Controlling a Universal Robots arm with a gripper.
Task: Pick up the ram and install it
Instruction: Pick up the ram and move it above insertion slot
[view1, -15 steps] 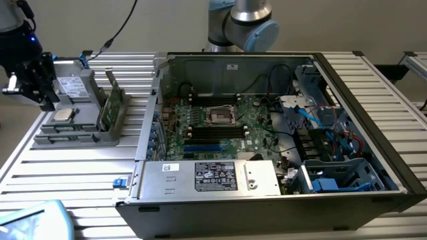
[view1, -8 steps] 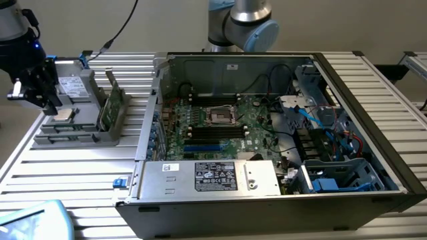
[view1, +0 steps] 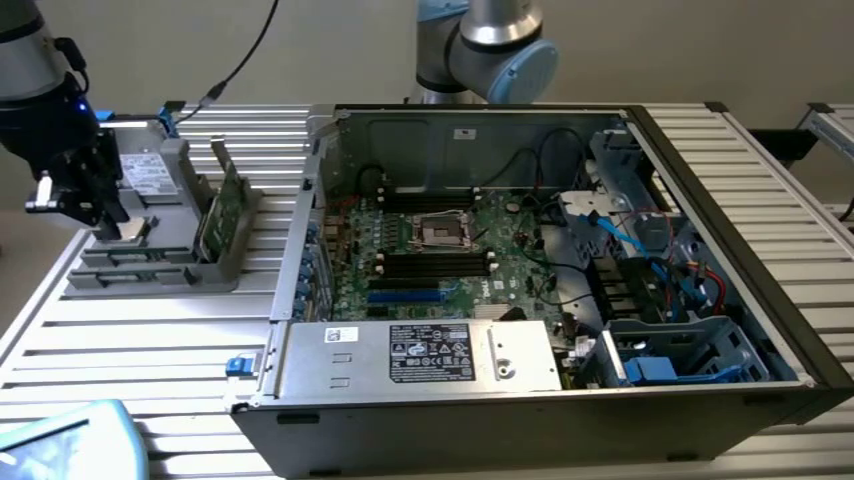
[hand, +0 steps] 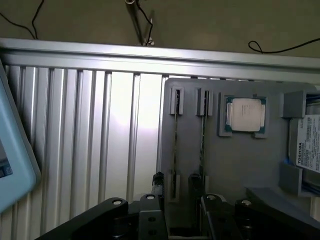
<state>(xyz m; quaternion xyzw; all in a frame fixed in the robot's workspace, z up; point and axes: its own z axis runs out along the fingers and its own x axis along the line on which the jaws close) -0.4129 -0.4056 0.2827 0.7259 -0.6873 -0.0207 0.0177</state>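
Observation:
Two dark-green ram sticks stand on edge in a grey holder (view1: 147, 275) on the exterior view's left; the nearer one (view1: 211, 215) and its neighbour (view1: 238, 200) lean side by side. In the wrist view they appear as thin edges, one ram (hand: 175, 142) and the other (hand: 202, 142). My gripper (view1: 91, 210) hangs above the holder's left part, apart from the sticks. Its fingers (hand: 158, 181) are spread, so the gripper (hand: 176, 182) is open and holds nothing. The motherboard's black memory slots (view1: 434, 265) lie inside the open computer case (view1: 747, 230).
A square silver processor chip (hand: 246, 114) and a grey drive with a white label (hand: 306, 145) rest in the same holder. A light-blue object (view1: 60, 445) sits at the table's near left corner. Cables and a power supply (view1: 427, 352) crowd the case.

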